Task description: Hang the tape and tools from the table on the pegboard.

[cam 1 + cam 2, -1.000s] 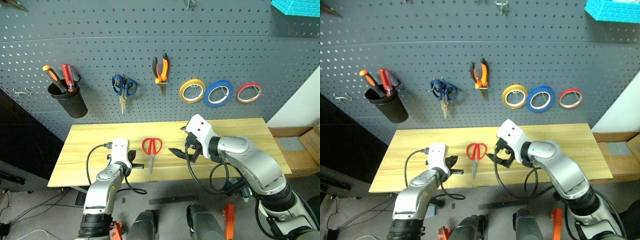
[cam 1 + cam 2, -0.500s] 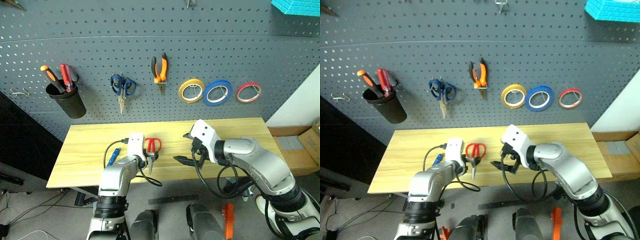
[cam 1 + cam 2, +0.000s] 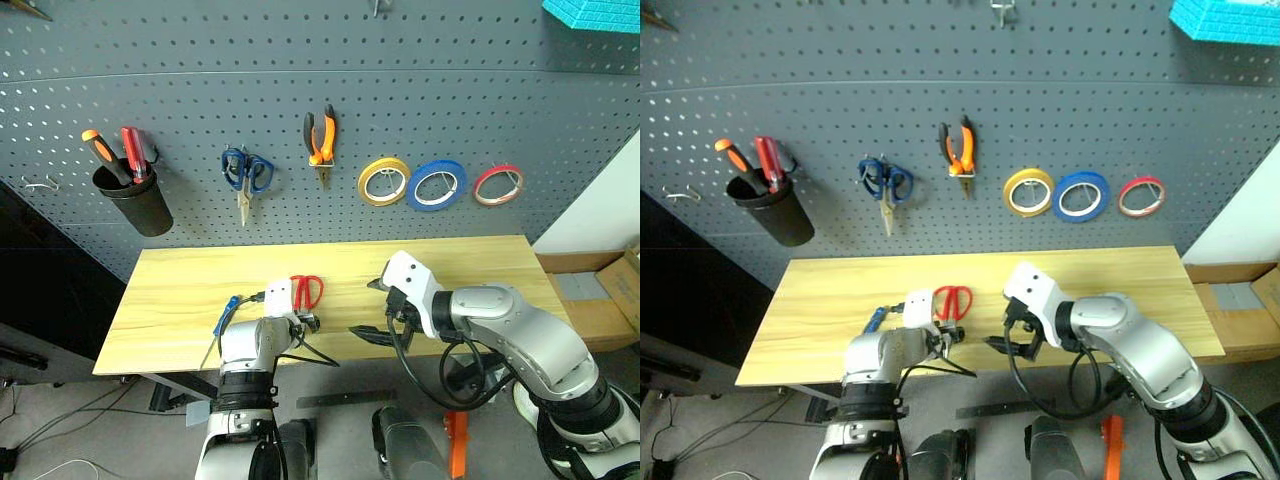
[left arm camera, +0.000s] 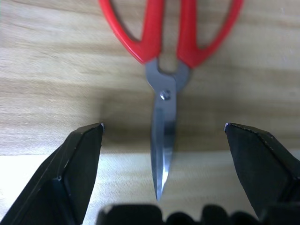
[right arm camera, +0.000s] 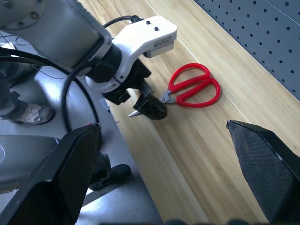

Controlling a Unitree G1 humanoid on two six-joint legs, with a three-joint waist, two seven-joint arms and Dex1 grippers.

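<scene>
Red-handled scissors (image 4: 165, 70) flat on the table (image 3: 180, 290), blades toward the near edge | left gripper (image 4: 161, 136) jaws wide, straddling the blade tip along its long axis | right gripper (image 3: 375, 335) jaws wide, farther off, empty

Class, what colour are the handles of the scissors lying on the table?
Red; the scissors show best in the left wrist view.
</scene>
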